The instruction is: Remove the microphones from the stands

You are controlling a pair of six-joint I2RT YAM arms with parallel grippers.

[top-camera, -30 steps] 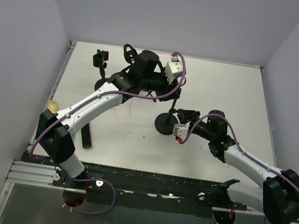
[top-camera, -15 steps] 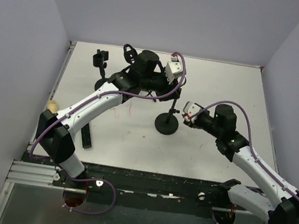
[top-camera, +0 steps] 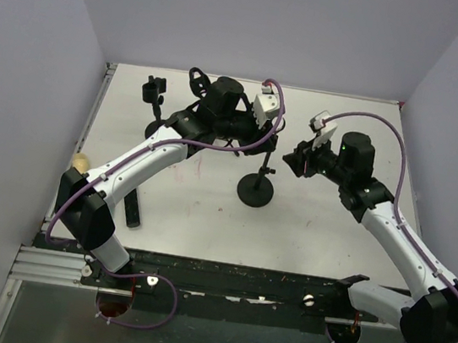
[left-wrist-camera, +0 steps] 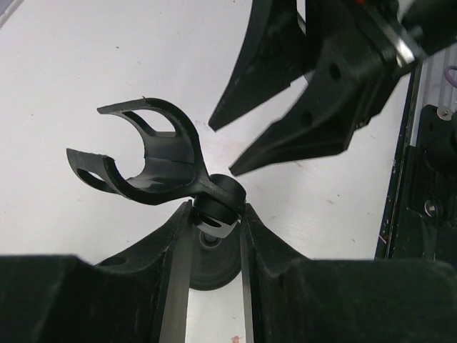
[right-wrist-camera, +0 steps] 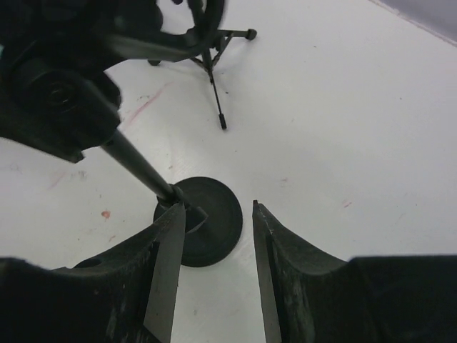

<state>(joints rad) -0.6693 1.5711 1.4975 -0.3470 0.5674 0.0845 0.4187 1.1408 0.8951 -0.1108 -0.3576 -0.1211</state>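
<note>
The black microphone stand point(top-camera: 255, 191) stands mid-table on a round base. In the left wrist view its U-shaped clip point(left-wrist-camera: 146, 161) holds nothing. My left gripper point(left-wrist-camera: 214, 214) is shut on the joint just below the clip, and it also shows in the top view point(top-camera: 261, 138). My right gripper point(top-camera: 293, 159) is open and empty, raised to the right of the pole. In its wrist view point(right-wrist-camera: 218, 214) the jaws frame the round base point(right-wrist-camera: 207, 225), with the pole point(right-wrist-camera: 136, 161) at the left finger. A black elongated object point(top-camera: 132, 207), possibly the microphone, lies at the left.
A small black clip stand point(top-camera: 155, 93) and a black tripod point(top-camera: 199, 78) stand at the back left; the tripod also shows in the right wrist view point(right-wrist-camera: 214, 43). A yellowish object point(top-camera: 81, 162) lies at the table's left edge. Grey walls enclose the table.
My right gripper has risen and moved back, away from the stand's base, to beside the upper pole. The left arm and the stand have not moved.
</note>
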